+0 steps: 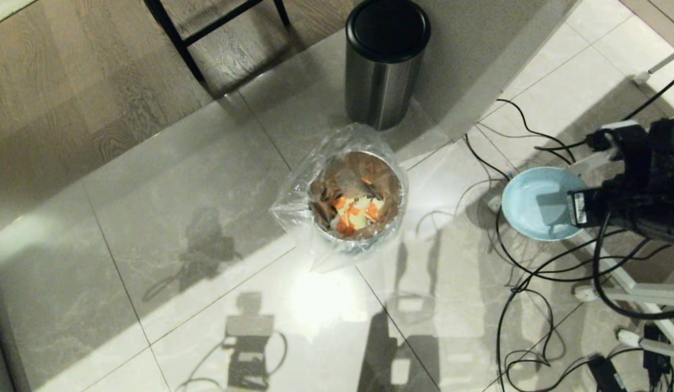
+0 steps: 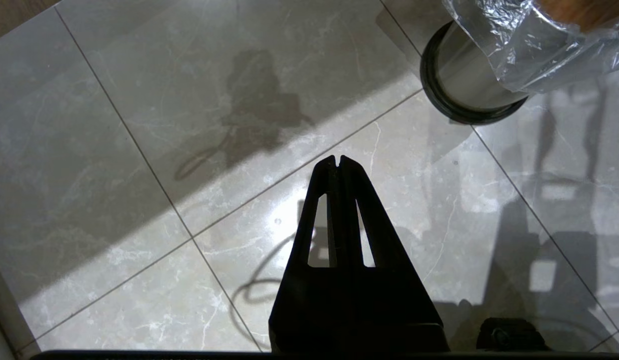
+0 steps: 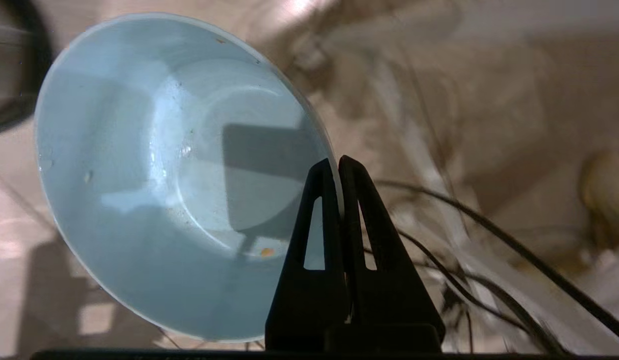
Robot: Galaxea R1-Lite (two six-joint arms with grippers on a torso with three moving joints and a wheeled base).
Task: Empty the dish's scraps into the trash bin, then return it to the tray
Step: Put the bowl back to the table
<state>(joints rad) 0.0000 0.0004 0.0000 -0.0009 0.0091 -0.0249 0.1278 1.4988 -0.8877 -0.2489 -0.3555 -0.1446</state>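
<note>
We hold the dish by its rim, right tool pinched tight on the edge, out to the right of the trash bin where the scraps now lie. Tray not in view. Left tool pressed together, idle over the floor.

The right gripper pinches the rim of the pale-blue bowl, which looks empty. Well off to its left stands the bag-lined bin, orange and yellow scraps inside. Farther beyond that is a lidded steel bin. Black cables sprawl beneath the gripper.
</note>
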